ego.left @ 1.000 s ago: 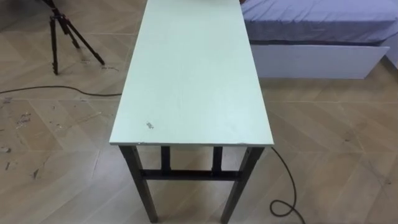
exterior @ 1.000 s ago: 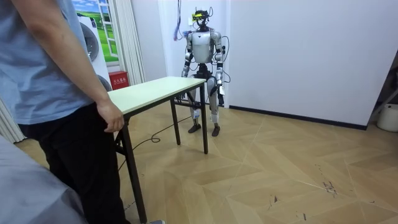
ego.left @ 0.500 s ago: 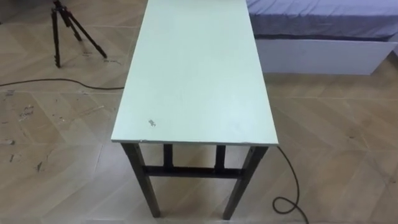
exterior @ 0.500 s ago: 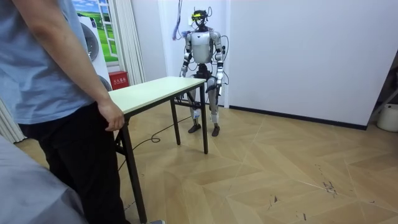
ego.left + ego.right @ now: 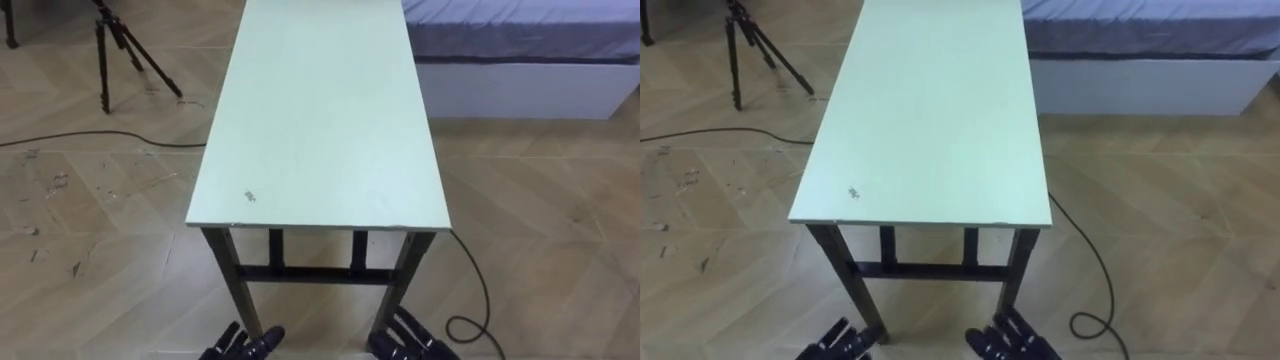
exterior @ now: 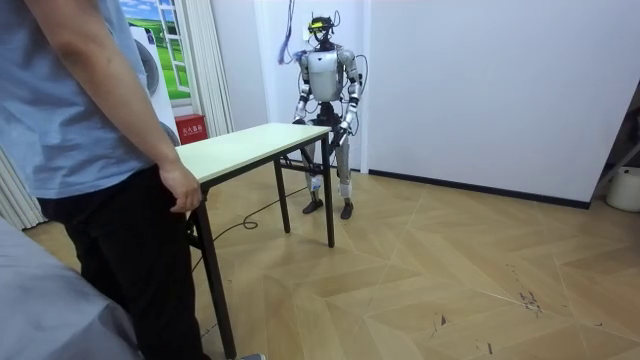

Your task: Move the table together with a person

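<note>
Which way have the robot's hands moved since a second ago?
Yes. The left hand and right hand have both risen forward toward the near end of the table, in front of its legs.

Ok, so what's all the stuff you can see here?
table: one, pale green top, black legs, middle of the room.
tripod: one, black, on the floor left of the table.
bed: one, purple cover, white base, right of the table.
cable: one, black, on the floor by the tripod.
box: one, red, by the wall.
person's hand: one, on the table's far end.
left hand: black, open, below the table's near end.
right hand: black, open, beside it.
</note>
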Motion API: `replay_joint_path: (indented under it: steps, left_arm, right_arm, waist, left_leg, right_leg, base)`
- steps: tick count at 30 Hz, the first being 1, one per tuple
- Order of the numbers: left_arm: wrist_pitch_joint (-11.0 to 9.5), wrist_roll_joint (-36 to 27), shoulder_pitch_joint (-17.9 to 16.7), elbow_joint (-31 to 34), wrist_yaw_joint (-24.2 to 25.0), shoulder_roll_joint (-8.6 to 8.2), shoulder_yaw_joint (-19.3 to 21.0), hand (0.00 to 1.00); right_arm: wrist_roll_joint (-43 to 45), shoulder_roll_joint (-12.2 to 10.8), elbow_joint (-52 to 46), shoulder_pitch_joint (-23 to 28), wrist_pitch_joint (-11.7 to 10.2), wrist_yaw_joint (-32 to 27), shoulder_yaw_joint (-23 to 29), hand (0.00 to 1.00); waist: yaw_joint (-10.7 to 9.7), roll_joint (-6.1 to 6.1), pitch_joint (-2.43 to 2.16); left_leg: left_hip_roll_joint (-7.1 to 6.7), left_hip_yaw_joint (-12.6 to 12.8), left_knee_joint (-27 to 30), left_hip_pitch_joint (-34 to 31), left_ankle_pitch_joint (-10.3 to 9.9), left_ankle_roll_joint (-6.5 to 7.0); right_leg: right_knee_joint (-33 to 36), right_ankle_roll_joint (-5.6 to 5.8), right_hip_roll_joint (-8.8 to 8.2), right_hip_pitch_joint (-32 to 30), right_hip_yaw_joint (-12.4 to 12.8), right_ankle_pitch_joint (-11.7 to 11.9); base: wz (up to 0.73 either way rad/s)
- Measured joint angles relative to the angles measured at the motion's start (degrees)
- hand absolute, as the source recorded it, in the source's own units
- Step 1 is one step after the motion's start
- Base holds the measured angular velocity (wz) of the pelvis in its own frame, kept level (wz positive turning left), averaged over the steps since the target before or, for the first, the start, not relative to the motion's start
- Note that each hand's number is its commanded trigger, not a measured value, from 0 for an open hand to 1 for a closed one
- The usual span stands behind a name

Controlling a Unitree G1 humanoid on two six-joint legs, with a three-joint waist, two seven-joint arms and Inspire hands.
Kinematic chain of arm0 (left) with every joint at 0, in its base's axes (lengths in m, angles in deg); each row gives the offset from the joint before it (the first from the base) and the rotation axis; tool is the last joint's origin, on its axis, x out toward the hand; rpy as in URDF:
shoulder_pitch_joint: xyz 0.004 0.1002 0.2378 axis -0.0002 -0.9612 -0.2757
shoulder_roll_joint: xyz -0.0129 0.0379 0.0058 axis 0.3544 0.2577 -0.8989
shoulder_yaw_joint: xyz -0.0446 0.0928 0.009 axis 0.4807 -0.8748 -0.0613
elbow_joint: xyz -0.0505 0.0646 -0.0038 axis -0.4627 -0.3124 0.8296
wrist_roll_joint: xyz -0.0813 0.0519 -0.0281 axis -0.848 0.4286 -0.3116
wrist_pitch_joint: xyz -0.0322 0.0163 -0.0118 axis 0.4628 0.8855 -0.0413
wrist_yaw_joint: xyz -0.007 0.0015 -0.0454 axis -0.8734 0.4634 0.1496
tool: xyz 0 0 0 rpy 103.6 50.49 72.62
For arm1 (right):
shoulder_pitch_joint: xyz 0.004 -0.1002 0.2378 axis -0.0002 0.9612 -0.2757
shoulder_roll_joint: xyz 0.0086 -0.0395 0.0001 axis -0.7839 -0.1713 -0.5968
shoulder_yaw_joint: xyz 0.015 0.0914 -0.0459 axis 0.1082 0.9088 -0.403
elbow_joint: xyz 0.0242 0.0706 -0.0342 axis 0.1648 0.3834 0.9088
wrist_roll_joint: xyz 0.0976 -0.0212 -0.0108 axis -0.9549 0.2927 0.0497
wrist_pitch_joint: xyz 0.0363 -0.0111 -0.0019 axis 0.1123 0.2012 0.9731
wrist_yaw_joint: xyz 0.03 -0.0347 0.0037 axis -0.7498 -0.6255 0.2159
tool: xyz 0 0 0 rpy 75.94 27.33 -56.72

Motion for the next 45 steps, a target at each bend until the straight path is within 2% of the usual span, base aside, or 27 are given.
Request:
replay_joint_path:
  steps: [2,7,12,15,18,21,24,28,34,38,45]
  left_arm:
    - [0.3,-3.74,0.04,4.05,0.02,-0.04,-1.94,0.0]
    - [1.9,-6.52,0.18,10.27,-0.02,0.15,-4.76,0.0]
    - [2.64,-8.23,3.44,10.67,-1.47,0.22,-4.79,0.0]
    - [3.21,-8.22,5.8,10.92,-2.36,0.42,-4.64,0.0]
    - [3.67,-8.22,6.61,10.94,-3.64,0.15,-4.67,0.0]
    - [4.89,-10.02,7.81,10.95,-5.25,0.08,-4.59,0.0]
    - [5.84,-10.63,10.65,10.96,-6.83,0.33,-4.55,0.0]
    - [6.2,-10.64,13.49,11.03,-8.84,0.3,-2.48,0.0]
    - [6.45,-13.35,13.84,10.9,-12.24,0.44,0.11,0.0]
    - [6.82,-15.56,14.83,10.79,-15.69,0.55,2.39,0.0]
    - [6.89,-18.56,16.07,11.58,-21.58,0.84,4.15,0.0]
  right_arm:
    - [-3.99,-0.03,-1.21,-0.15,0.11,0.06,-1.32,0.0]
    - [-8.81,0.87,-5.49,-0.5,1.37,-0.14,-3.61,0.0]
    - [-10.37,0.55,-5.71,-4.9,2.01,-0.22,-6.37,0.0]
    - [-12.86,0.52,-5.83,-7.07,2.63,-0.69,-7.04,0.0]
    - [-14.28,0.73,-6.02,-8.42,2.76,-1.94,-6.87,0.0]
    - [-16.26,0.78,-6.06,-10.26,3.87,-3.7,-6.03,0.0]
    - [-17.21,0.94,-6.63,-12.03,3.92,-4.81,-5.61,0.0]
    - [-17.31,1.25,-7.58,-12.94,4.94,-7.52,-5.03,0.0]
    - [-17.36,1.55,-7.47,-14.11,5.08,-11.15,-4.79,0.0]
    - [-17.48,1.81,-6.83,-15.48,6.22,-13.38,-3.42,0.0]
    - [-19.26,2.35,-6.82,-16.95,6.32,-16.99,-2.71,0.0]
  waist:
    - [-0.04,0.13,-0.11]
    - [-0.09,0.3,-0.26]
    - [0.0,0.11,-0.16]
    - [0.23,-0.38,0.18]
    - [0.06,-0.17,0.24]
    - [-0.25,0.09,0.22]
    - [-0.35,0.15,0.18]
    - [0.03,0.39,0.15]
    - [-0.08,0.64,0.06]
    - [0.02,0.94,0.28]
    - [0.03,1.11,0.44]
  left_leg:
    - [0.03,0.09,0.15,0.0,0.0,0.0]
    - [0.03,0.28,0.53,0.13,0.0,-0.01]
    - [0.1,0.51,0.6,1.14,0.01,0.0]
    - [0.1,0.37,0.63,1.01,0.01,0.01]
    - [0.17,0.33,0.83,0.86,-0.09,-0.04]
    - [0.22,0.32,1.11,0.79,-0.09,-0.06]
    - [0.22,0.33,1.19,0.97,-0.09,-0.06]
    - [0.23,0.74,0.9,1.86,-0.09,-0.06]
    - [0.24,0.95,0.78,2.32,-0.08,-0.05]
    - [0.25,0.9,0.86,2.24,-0.08,-0.05]
    - [0.25,0.84,0.64,1.92,-0.08,-0.05]
  right_leg:
    - [-0.05,-0.02,0.0,0.07,0.01,0.01]
    - [0.04,-0.05,0.0,0.09,0.06,0.03]
    - [1.01,-0.05,-0.04,0.49,0.1,0.03]
    - [0.99,-0.05,-0.08,0.54,0.1,0.03]
    - [0.99,-0.05,0.01,0.5,0.09,0.03]
    - [1.01,-0.07,0.04,0.51,0.0,0.04]
    - [1.0,-0.1,0.05,0.69,0.09,0.06]
    - [0.96,-0.09,0.1,1.18,0.21,0.06]
    - [0.96,-0.1,0.11,1.42,0.28,0.06]
    - [0.96,-0.15,0.09,1.48,0.22,0.09]
    - [0.97,-0.16,0.12,1.05,0.01,0.1]
  base:
    - [0.0]
    - [0.0]
    - [-0.03]
    - [0.01]
    - [0.0]
    - [0.0]
    - [0.0]
    - [-0.04]
    - [-0.02]
    - [0.0]
    - [0.0]
